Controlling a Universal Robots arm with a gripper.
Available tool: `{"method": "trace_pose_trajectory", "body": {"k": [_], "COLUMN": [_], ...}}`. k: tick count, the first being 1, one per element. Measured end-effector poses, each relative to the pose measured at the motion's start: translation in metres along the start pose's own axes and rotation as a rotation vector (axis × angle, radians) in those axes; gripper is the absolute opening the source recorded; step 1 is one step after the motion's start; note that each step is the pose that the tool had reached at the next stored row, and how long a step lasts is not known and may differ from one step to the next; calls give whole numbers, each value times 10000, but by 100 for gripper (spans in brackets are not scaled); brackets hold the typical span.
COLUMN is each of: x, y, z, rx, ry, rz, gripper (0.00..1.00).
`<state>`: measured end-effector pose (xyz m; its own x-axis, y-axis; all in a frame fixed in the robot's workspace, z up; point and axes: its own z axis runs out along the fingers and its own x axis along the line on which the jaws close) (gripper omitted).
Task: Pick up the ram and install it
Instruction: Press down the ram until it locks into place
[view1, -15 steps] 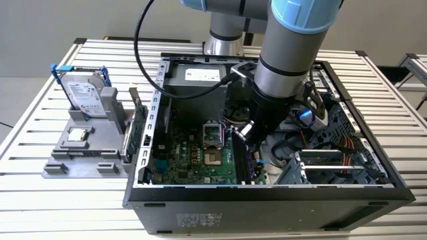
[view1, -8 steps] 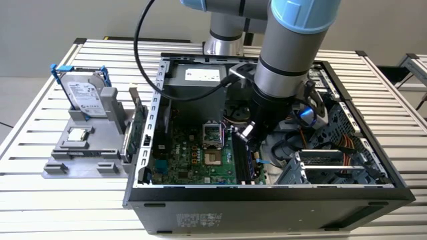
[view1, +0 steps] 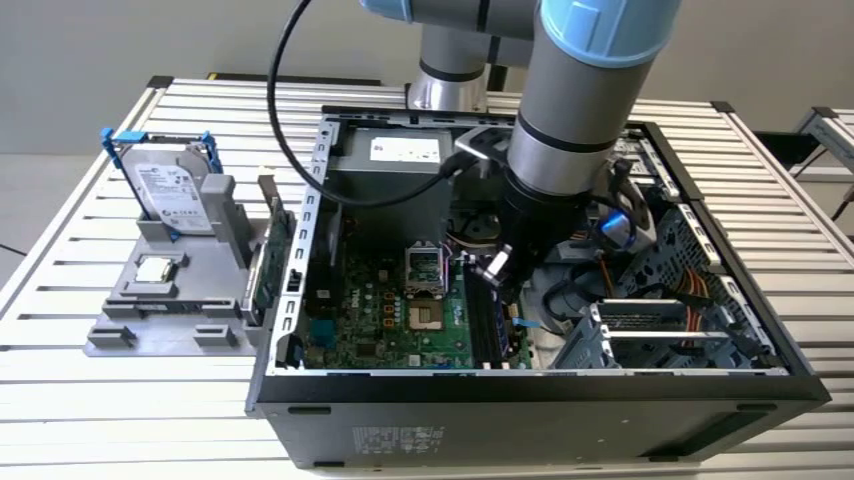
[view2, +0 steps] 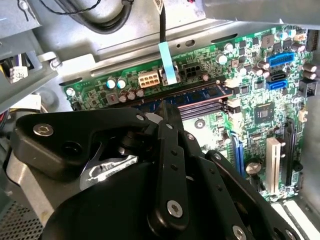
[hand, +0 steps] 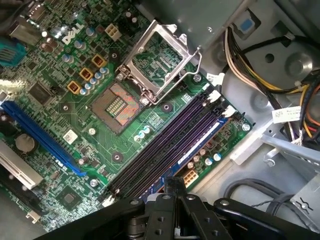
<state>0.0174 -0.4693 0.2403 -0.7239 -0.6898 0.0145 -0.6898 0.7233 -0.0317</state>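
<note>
Ram (view2: 192, 96) sits edge-down in a motherboard (hand: 75, 100) memory slot inside the open computer case (view1: 534, 385), directly under the gripper (view2: 167, 111); whether its fingers (hand: 175, 187) still clamp it, I cannot tell.

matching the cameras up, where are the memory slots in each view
Exterior view: the memory slots lie on the exterior view's right of the processor socket, under the end effector.
Second wrist view: dark bars just past the end effector.
First wrist view: long diagonal bars beside the processor socket.
Shared landmark: the end effector, at the slots.
</note>
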Motion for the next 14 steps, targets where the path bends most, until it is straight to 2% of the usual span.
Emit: {"method": "trace_pose_trajectory", "body": {"k": [14], "x": [7], "y": [13], "z": [3], "rx": [16], "ry": [-37], "rz": [-1153], "gripper": [0]}}
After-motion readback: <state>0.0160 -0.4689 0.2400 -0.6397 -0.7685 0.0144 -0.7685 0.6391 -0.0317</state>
